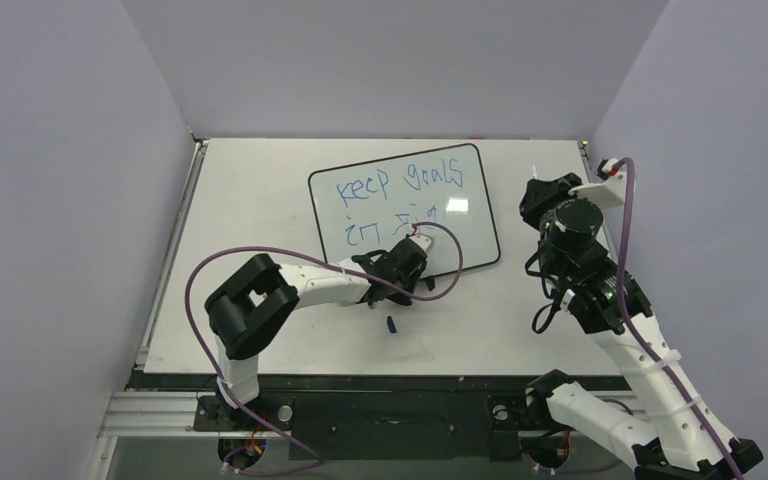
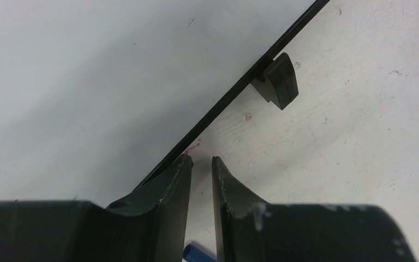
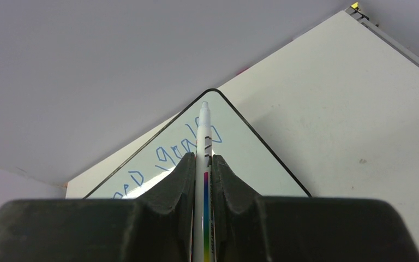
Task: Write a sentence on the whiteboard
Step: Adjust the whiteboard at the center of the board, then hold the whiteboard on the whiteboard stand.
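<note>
The whiteboard (image 1: 475, 245) lies flat mid-table, and the sentence (image 1: 400, 185) on it is blue handwriting in two lines, "keep goals" above "in sig". My left gripper (image 1: 412, 250) sits low at the board's near edge; in the left wrist view its fingertips (image 2: 202, 159) stand a narrow gap apart with nothing between them, the left one on the black rim of the whiteboard (image 2: 87, 82). My right gripper (image 1: 545, 195) hangs off the board's right edge, shut (image 3: 203, 157) on a white marker (image 3: 203, 131) that points over the board's corner (image 3: 234, 158) and the lettering (image 3: 166, 155).
A small blue cap (image 1: 391, 324) lies on the table on the near side of the left gripper and shows between its fingers (image 2: 196, 254). A black clip foot (image 2: 278, 82) sticks out from the board's near rim. Grey walls close in the table on three sides.
</note>
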